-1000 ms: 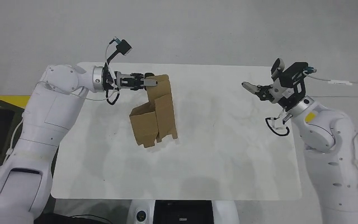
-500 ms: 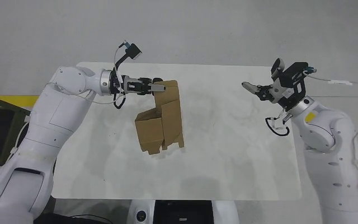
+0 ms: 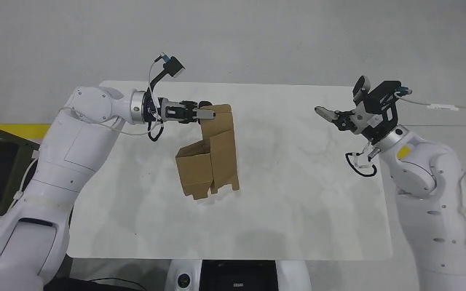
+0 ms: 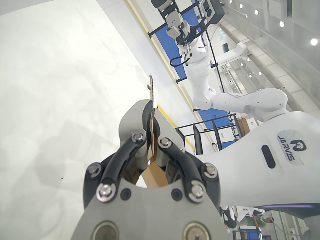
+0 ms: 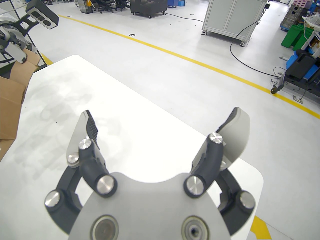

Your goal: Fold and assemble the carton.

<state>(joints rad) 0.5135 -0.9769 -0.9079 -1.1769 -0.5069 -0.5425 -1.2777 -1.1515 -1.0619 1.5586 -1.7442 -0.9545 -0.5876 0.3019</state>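
The left end effector (image 3: 207, 113) is pinching the upper flap of the brown cardboard carton (image 3: 211, 156), its fingers (image 4: 135, 123) pressed tight against the cardboard edge. The carton, partly opened, is sitting over the left-centre of the white worktop (image 3: 306, 211); whether its lower edge is touching the surface is unclear. The right end effector (image 3: 325, 113) is hovering above the worktop's far right part, well apart from the carton, fingers spread wide and gripping nothing.
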